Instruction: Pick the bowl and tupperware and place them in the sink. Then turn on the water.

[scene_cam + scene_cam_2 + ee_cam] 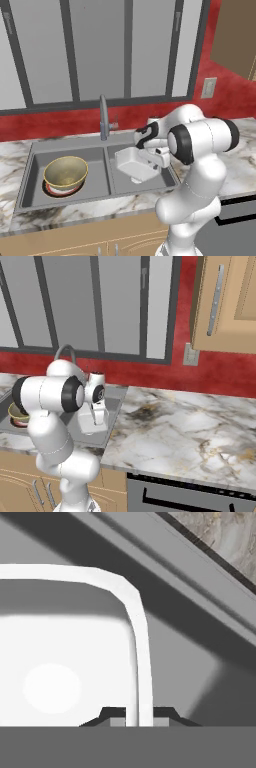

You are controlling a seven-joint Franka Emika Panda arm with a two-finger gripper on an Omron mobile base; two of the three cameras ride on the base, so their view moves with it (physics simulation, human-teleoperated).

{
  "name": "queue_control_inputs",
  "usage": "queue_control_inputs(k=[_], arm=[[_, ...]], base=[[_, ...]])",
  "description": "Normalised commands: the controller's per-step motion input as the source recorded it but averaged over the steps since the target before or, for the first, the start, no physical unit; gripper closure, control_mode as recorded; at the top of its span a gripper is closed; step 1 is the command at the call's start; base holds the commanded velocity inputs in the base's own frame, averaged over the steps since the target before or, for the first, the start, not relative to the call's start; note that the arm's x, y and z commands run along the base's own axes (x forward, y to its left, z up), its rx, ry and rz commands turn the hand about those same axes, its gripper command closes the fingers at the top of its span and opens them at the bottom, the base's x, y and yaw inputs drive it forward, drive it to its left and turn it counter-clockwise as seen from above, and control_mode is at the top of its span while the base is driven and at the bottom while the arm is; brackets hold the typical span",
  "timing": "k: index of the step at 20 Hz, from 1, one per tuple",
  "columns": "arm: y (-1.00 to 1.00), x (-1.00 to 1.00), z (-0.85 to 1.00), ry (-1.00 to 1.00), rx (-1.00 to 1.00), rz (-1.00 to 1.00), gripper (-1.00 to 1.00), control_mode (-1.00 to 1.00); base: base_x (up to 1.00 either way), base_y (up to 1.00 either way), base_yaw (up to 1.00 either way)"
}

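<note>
Hand view shows the claw [139, 722] nearly pressed together, its two dark tips pinching the tupperware [60, 662] by its thin white rim. The container hangs tilted from the claw inside the sink [31, 172], with the bowl [65, 172] in the basin beyond the divider.

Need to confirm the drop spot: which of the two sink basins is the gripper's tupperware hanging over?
The right basin, the bare one. The gripper pinches the tupperware by its wall there; the left basin holds the bowl.
</note>
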Motion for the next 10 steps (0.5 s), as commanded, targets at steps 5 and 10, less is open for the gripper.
queue_control_inputs(k=[5, 10], arm=[[0.06, 0.18, -0.13, 0.00, -0.01, 0.00, 1.00, -1.00], [0.07, 0.07, -0.18, 0.00, -0.01, 0.00, 1.00, -1.00]], base=[[0.00, 0.00, 0.00], [0.00, 0.00, 0.00]])
